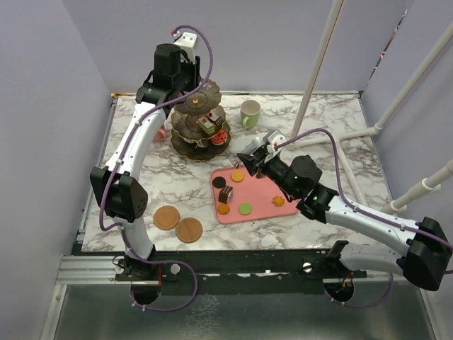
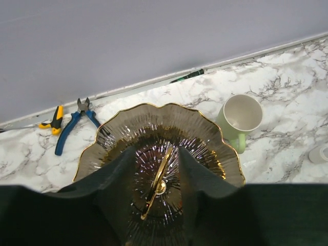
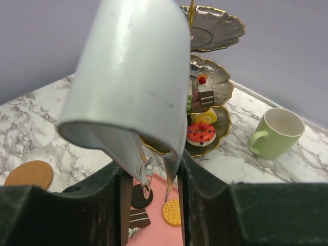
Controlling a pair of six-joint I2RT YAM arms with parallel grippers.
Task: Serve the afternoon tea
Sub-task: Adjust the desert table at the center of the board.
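Observation:
The dark three-tier stand [image 1: 212, 115] stands at the back with pastries on its lower tiers. My left gripper [image 1: 191, 99] hangs over its top tier [image 2: 205, 134], open, one finger on each side of the gold ring [image 2: 159, 177] [image 2: 156, 152]. My right gripper [image 1: 255, 159] [image 3: 154, 179] is shut on silver tongs [image 3: 133, 77], whose empty tips hang over a yellow cookie [image 3: 171, 211] and a dark cookie [image 3: 137, 196]. The pale-green mug [image 1: 250, 113] stands right of the stand. The pink mug [image 1: 162, 133] peeks out behind my left arm. Two brown coasters [image 1: 166, 217] [image 1: 189, 230] lie front left.
The flat pink tray [image 1: 258, 195] holds several cookies and pastries. Blue-handled pliers [image 2: 72, 128] and a yellow-handled tool [image 2: 55, 120] lie by the back wall. White poles [image 1: 318, 64] slant over the table's right side.

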